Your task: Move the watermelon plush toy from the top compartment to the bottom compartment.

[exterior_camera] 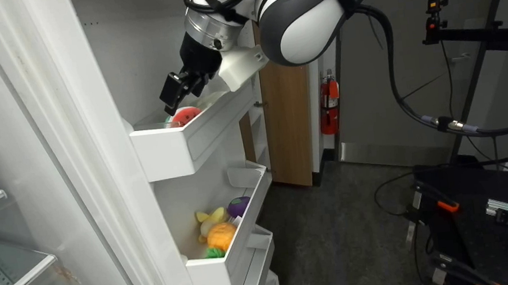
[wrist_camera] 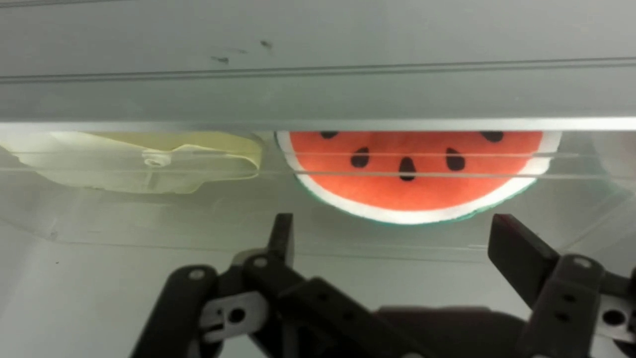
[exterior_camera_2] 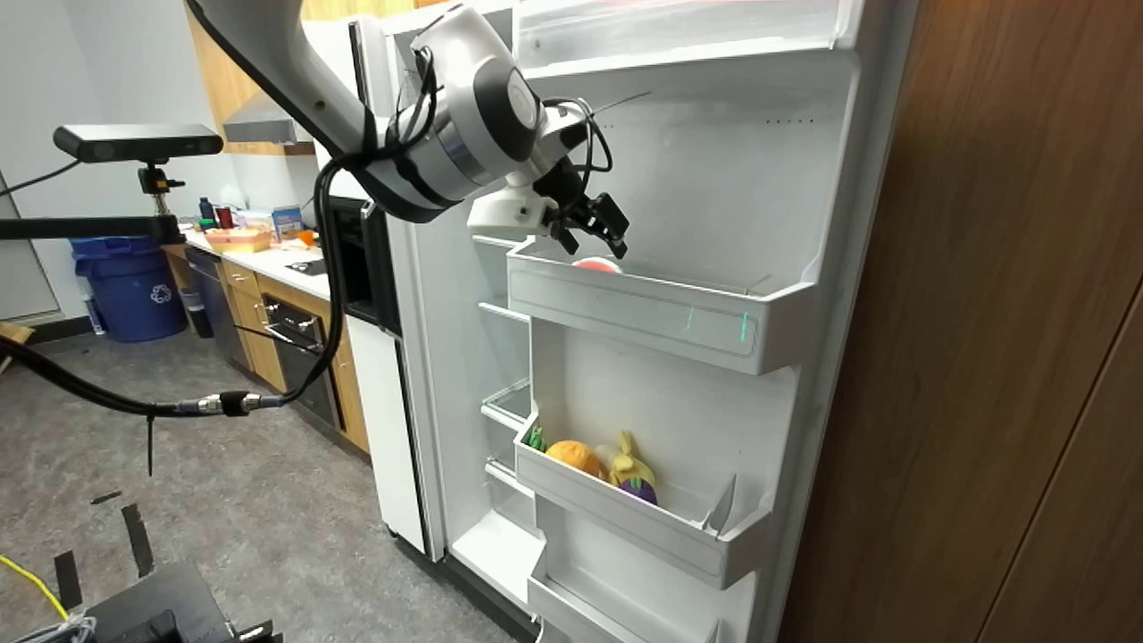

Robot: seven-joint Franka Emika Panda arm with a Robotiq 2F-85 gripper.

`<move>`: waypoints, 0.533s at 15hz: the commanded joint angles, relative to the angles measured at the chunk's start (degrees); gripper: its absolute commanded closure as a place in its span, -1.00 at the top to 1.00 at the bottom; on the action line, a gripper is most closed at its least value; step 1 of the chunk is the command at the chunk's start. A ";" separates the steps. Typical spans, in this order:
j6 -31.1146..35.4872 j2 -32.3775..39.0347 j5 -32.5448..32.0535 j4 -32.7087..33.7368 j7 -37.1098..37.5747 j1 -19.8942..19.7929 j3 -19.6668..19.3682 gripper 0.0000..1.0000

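The watermelon plush toy (exterior_camera: 186, 116) sits in the top compartment (exterior_camera_2: 634, 313), near one end, its upper part showing over the rim in both exterior views. In the wrist view the watermelon plush toy (wrist_camera: 412, 194) shows a red face with dark seeds, a white band and a thin green rim; a pale edge across the view cuts off its far part. My gripper (exterior_camera: 183, 101) hangs just above it, fingers wide apart. Nothing is between the fingertips of the gripper (wrist_camera: 390, 228), and they look apart from the toy. Lower on the door is the middle compartment (exterior_camera_2: 625, 522).
An orange toy with green (exterior_camera: 221, 235), a yellow plush (exterior_camera_2: 632, 469) and a purple toy (exterior_camera: 239, 205) lie in the middle compartment. A pale yellowish plastic piece (wrist_camera: 149, 169) shows beside the watermelon. Glass fridge shelves (exterior_camera: 9, 281) stand beside the open door.
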 commanded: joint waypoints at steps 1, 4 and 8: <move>1.10 1.45 -1.64 1.37 1.31 0.20 -0.83 1.00; 0.97 1.98 -1.60 1.63 1.41 0.36 -0.89 1.00; 0.58 2.43 -1.88 2.08 1.55 0.68 -0.84 0.45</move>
